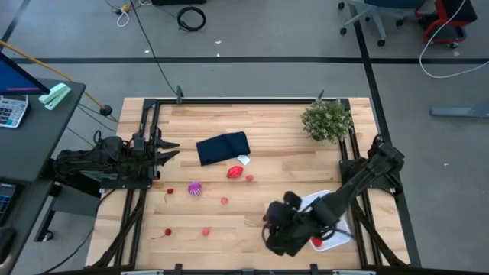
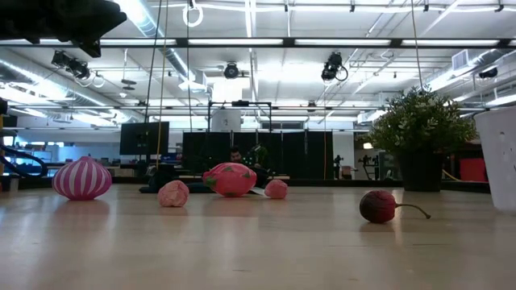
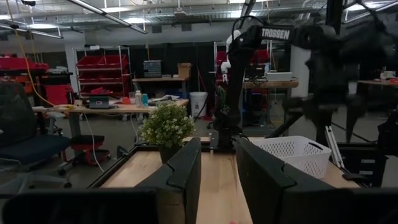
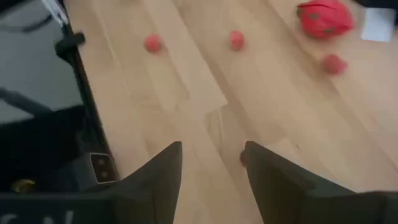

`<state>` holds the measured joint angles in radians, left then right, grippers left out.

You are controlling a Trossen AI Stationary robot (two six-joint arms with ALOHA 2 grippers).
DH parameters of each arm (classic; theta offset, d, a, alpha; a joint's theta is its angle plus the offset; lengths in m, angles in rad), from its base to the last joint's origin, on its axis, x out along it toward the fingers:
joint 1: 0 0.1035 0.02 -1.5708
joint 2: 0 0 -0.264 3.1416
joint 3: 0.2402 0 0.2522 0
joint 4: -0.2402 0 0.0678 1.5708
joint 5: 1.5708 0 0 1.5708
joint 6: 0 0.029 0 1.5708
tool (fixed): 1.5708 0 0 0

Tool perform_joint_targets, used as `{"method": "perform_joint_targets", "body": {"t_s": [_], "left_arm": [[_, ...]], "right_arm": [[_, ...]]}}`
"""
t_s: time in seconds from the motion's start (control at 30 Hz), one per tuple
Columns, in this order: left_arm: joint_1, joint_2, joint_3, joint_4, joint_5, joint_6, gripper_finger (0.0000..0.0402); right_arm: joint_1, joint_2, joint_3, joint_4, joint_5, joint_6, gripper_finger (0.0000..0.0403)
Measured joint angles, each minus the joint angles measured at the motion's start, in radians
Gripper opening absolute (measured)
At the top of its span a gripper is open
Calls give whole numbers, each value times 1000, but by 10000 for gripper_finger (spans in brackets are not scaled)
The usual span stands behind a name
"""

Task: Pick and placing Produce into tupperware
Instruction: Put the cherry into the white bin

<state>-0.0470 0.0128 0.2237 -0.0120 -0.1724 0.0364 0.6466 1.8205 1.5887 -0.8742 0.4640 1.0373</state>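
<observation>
The white tupperware (image 1: 341, 228) stands at the near right, partly under my right arm, with one red bit (image 1: 315, 242) showing at it. The bigger red piece (image 1: 234, 173) and the purple striped ball (image 1: 195, 188) rest on the table's middle, with several small red and pink bits (image 1: 224, 201) around them. My right gripper (image 1: 269, 223) is open and empty above bare wood left of the tupperware; the right wrist view (image 4: 211, 163) shows table between its fingers and a dark red bit partly hidden by the right-hand one. My left gripper (image 1: 166, 153) is open and empty at the table's left edge.
A dark navy folded cloth (image 1: 223, 147) with a white tag (image 1: 244, 160) lies behind the bigger red piece. A green bushy plant (image 1: 327, 120) stands at the far right corner. Black frame rails (image 1: 145, 130) run along the table's left and right sides.
</observation>
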Motion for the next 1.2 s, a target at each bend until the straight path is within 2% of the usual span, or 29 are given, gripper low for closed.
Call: {"method": "perform_joint_targets", "body": {"t_s": [0.23,0.37,0.53,1.2], "left_arm": [[0,0,0,-1,0,-5,107],[0,0,0,-1,0,-2,107],[0,0,0,0,0,1,107],[0,0,0,0,0,1,107]], "right_arm": [[-41,68,-172,68,-10,-12,184],[-44,86,-260,232,-51,-30,181],[-42,85,-350,435,-53,-63,180],[-42,202,-362,445,-79,-96,180]]}}
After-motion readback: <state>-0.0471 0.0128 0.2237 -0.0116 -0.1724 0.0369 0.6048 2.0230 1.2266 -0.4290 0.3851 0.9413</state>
